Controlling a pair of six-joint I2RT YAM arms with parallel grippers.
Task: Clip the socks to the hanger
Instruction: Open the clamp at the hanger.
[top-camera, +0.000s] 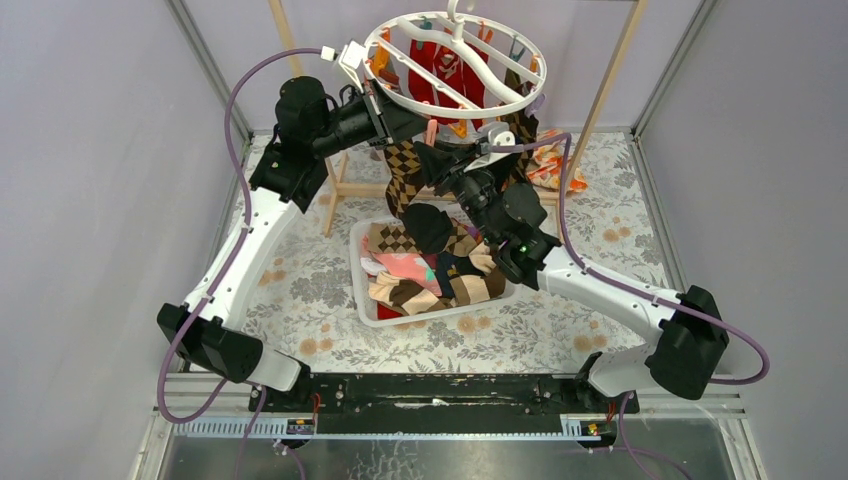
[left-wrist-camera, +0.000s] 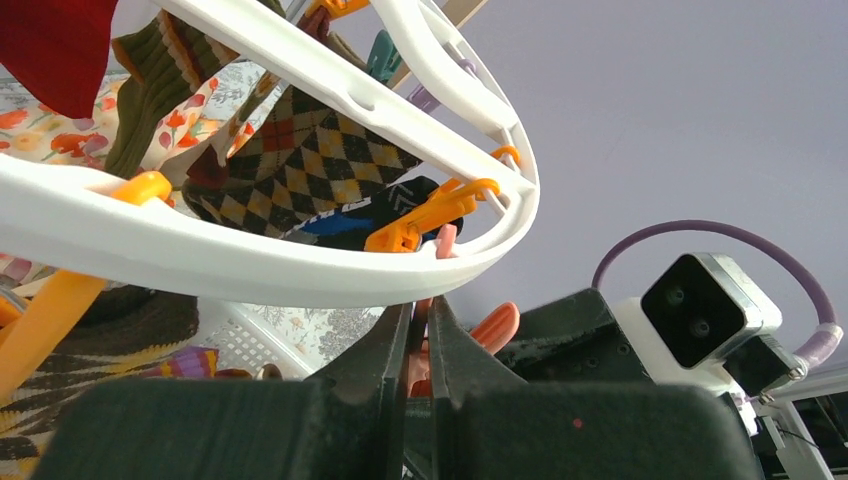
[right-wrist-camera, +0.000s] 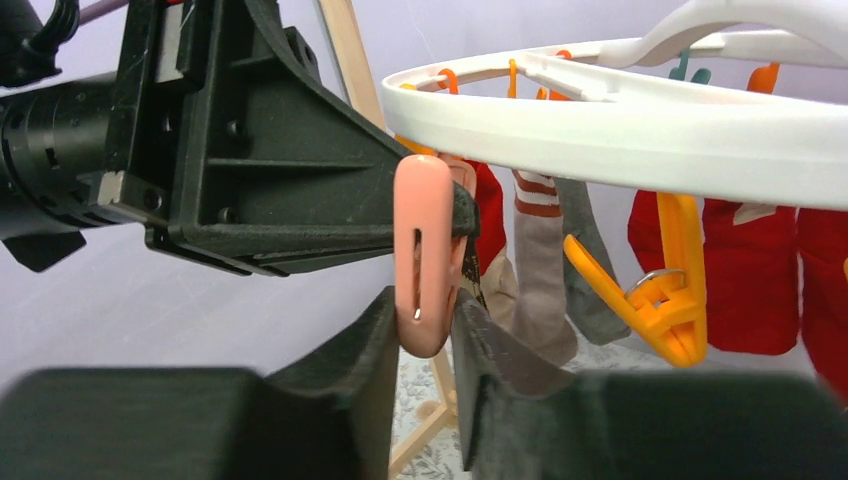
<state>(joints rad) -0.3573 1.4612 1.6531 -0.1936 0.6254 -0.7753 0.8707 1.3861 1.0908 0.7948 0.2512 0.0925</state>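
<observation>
Under the near rim of the round white plastic ring hanger (right-wrist-camera: 620, 130), a dangling salmon-pink plastic clip (right-wrist-camera: 425, 260) is at its lower end between the closing fingers of the right gripper. A brown-and-tan argyle sock (top-camera: 430, 225) is held in the left gripper, its edge raised beside the clip's lower tip. Whether the clip mouth is spread cannot be told. If the squeeze is released early, or too little fabric is fed in, the sock could be dropped into the white plastic basket (top-camera: 358, 280) on the counter (top-camera: 300, 280).
</observation>
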